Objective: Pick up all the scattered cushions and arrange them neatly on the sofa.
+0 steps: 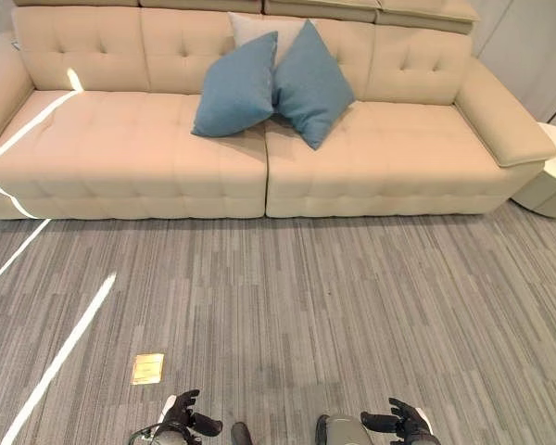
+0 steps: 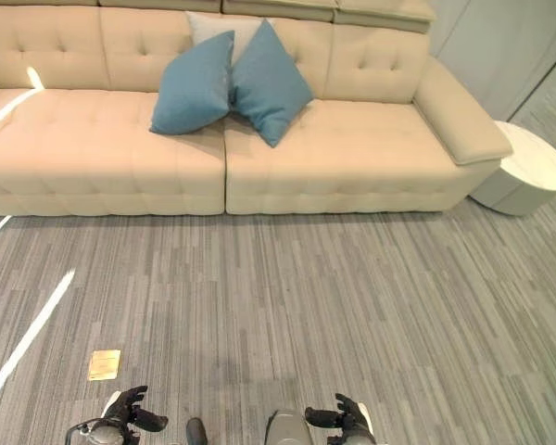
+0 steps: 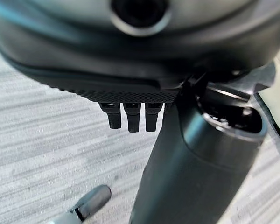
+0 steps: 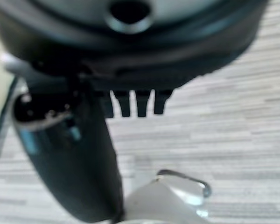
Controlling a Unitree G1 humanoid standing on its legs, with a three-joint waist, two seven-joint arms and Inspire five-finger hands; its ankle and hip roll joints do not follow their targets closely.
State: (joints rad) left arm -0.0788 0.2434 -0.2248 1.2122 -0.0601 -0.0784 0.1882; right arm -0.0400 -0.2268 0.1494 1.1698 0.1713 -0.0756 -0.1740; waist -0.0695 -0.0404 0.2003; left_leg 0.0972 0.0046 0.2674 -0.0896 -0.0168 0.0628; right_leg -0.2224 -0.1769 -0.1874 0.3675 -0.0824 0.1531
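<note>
Standing back from the sofa [image 1: 139, 148], I have both hands low and empty: the left hand [image 1: 187, 414] and the right hand [image 1: 400, 422] hang with fingers loosely extended, holding nothing, well short of the seat. Far ahead of both hands, two blue cushions [image 1: 271, 85] lean against each other at the middle of the backrest, tips touching, with a pale cushion [image 1: 258, 28] tucked behind them. I see no cushion on the carpet [image 1: 352, 306] between my hands and the sofa, so I judge the gathering mostly done and the tidying left. To do that well, I would walk close before raising either arm, then square the blue pair upright side by side rather than tilted, pressing with flat fingers so the soft covers do not bunch. Ahead of the left hand a small yellowish tag [image 1: 148, 368] lies on the carpet, with sunlight stripes beyond it. Off beyond the right hand, a round white side table [image 2: 524, 176] stands just beside the sofa's arm.
</note>
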